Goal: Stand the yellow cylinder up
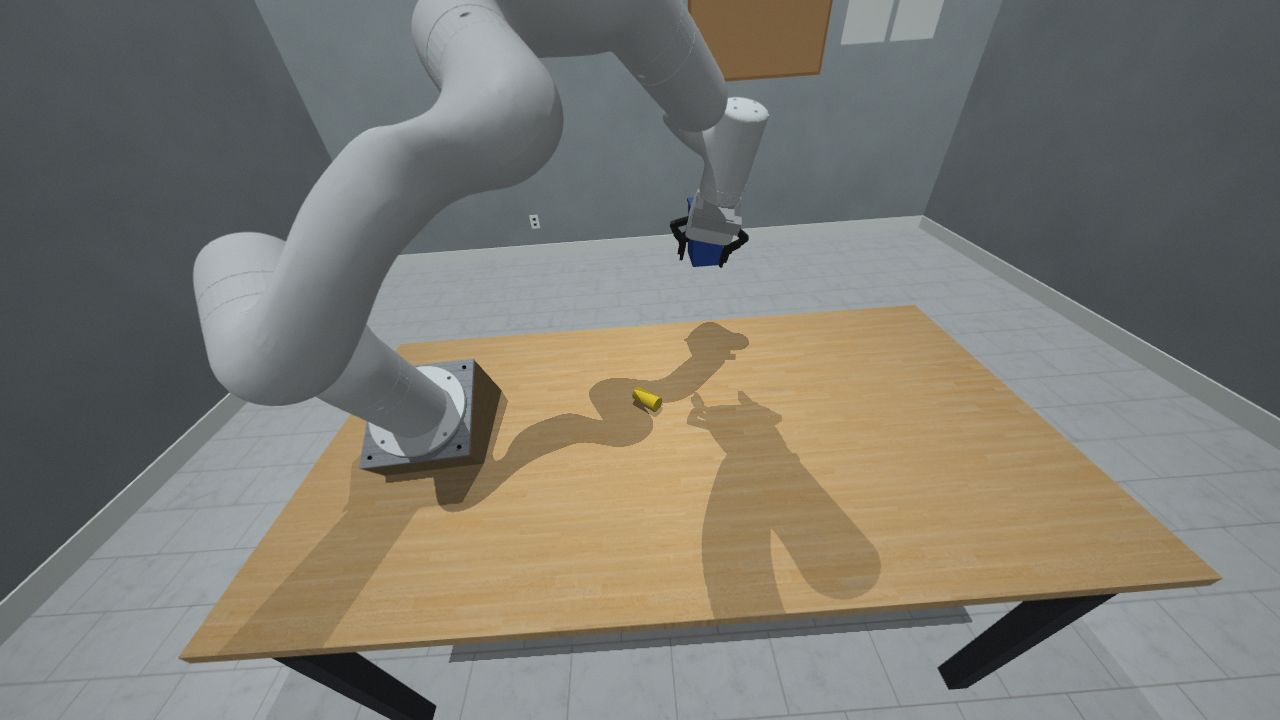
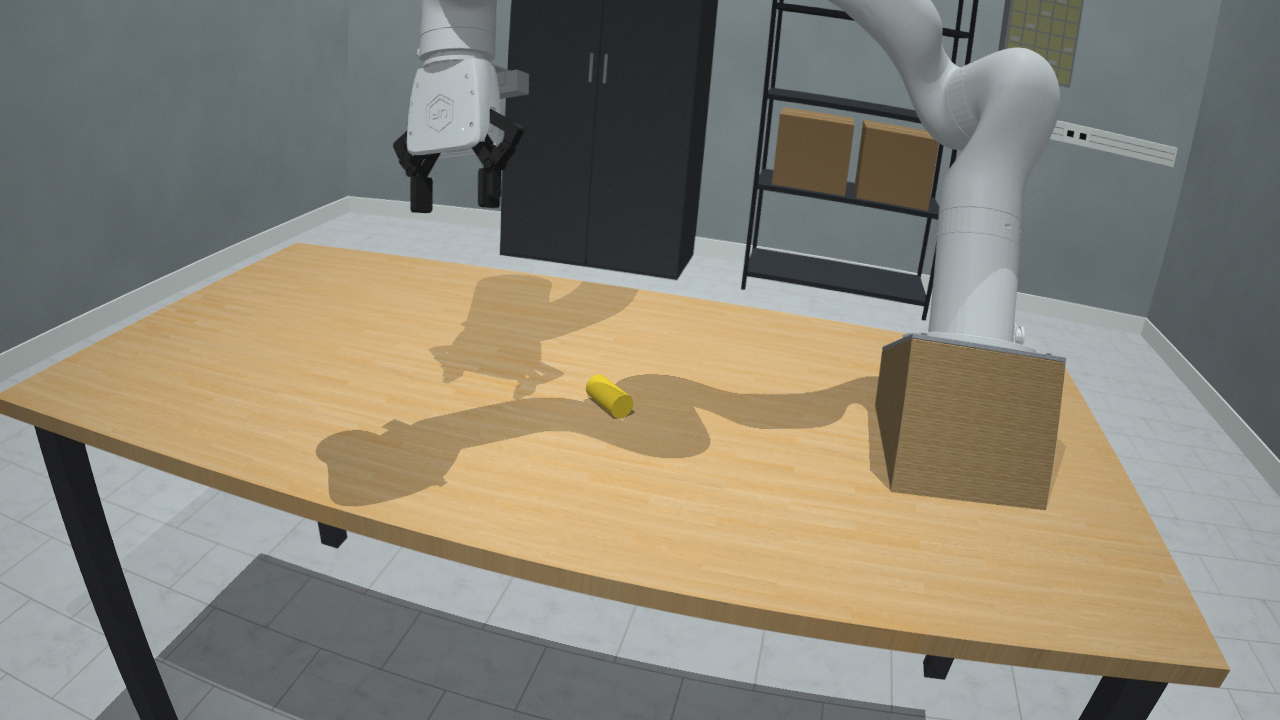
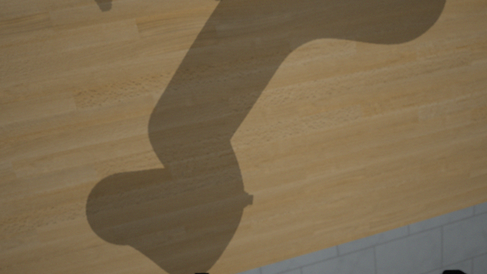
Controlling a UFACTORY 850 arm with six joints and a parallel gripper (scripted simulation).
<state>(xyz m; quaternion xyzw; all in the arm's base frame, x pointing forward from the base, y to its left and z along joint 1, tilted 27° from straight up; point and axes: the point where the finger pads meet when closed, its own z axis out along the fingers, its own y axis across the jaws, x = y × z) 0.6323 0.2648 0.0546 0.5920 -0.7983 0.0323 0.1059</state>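
The yellow tall cylinder (image 1: 647,399) (image 2: 609,396) lies on its side near the middle of the wooden table (image 1: 939,465) (image 2: 268,322), in the arm's shadow. My gripper (image 1: 708,254) (image 2: 450,192) is open and empty. It hangs high above the table, well away from the cylinder and toward the far side from the arm's base. The wrist view shows only table top, shadow and a strip of floor; the cylinder is not in it.
The arm's base block (image 1: 427,419) (image 2: 971,420) stands on the table near one edge. A black cabinet (image 2: 608,134) and a shelf rack with brown boxes (image 2: 854,152) stand beyond the table. The table edge shows in the wrist view (image 3: 342,243).
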